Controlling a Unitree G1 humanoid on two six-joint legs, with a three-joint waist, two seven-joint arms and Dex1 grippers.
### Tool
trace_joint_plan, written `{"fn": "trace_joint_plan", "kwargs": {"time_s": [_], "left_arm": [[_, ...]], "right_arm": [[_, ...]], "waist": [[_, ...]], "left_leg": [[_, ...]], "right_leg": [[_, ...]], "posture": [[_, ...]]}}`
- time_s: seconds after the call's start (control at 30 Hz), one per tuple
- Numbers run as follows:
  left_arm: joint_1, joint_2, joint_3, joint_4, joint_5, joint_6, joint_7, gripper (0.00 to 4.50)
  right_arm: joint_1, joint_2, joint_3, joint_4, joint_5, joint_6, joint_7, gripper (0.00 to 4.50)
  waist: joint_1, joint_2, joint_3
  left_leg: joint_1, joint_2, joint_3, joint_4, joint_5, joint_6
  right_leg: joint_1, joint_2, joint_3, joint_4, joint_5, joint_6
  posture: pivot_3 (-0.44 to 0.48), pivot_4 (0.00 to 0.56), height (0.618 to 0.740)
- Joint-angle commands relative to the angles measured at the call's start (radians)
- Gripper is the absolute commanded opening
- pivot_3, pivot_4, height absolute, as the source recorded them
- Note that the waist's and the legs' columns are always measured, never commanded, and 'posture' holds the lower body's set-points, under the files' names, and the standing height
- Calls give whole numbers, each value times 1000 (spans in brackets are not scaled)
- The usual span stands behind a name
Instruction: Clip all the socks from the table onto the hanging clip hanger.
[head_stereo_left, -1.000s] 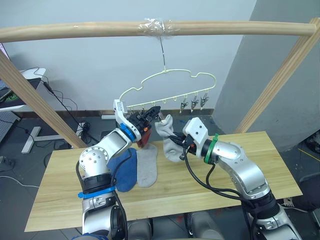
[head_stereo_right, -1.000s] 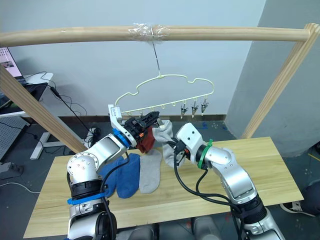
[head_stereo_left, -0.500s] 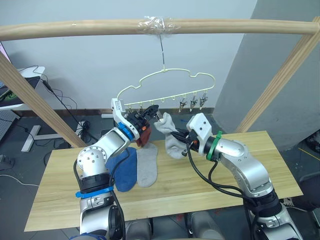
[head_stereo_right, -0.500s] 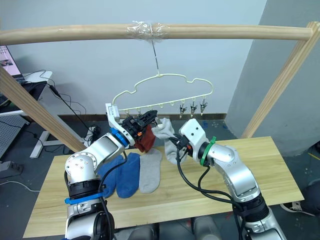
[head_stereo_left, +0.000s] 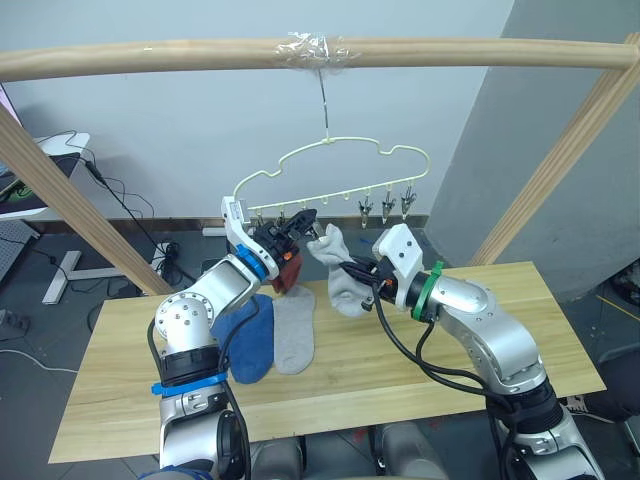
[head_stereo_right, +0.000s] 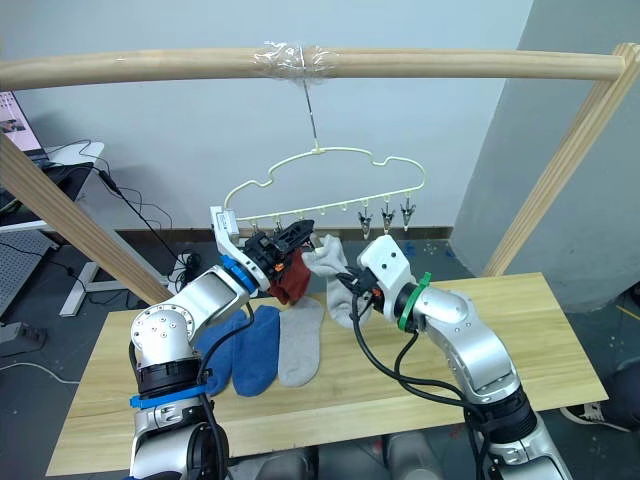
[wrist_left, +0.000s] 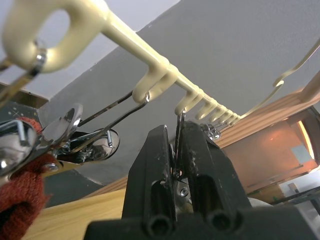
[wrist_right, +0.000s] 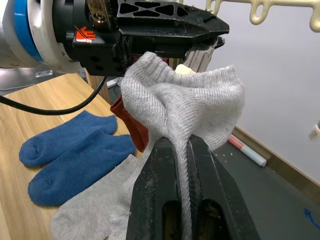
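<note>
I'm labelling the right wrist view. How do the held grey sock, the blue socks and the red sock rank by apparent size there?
1. Held grey sock, though it is nearest the camera.
2. Blue socks.
3. Red sock, mostly hidden behind the grey one.

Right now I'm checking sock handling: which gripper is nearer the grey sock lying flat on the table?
Left. The left gripper is raised at the clip hanger, almost above the flat grey sock; the right gripper holds another grey sock farther right.
</note>
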Motion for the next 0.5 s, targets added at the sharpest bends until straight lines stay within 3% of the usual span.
{"fn": "trace_joint_plan", "kwargs": {"time_s": [0.03,0.2,0.5], "left_arm": [[12,1,-22,1,19,-5,-2,4],[18,20,-48,-33,43,-29,-43,4],[19,26,-34,-32,27,-29,-44,2908]], "right_arm": [[-31,16,3,-17,7,-19,-12,32],[-43,26,7,-3,4,-24,-18,32],[-41,25,13,15,-4,-37,-14,0]], "waist": [[0,0,0],[0,0,0],[3,0,3]], "left_leg": [[0,0,0,0,0,0],[0,0,0,0,0,0],[-3,0,0,0,0,0]], "right_leg": [[0,0,0,0,0,0],[0,0,0,0,0,0],[-2,0,0,0,0,0]], "posture": [[-64,160,740],[-56,161,740],[-48,159,740]]}}
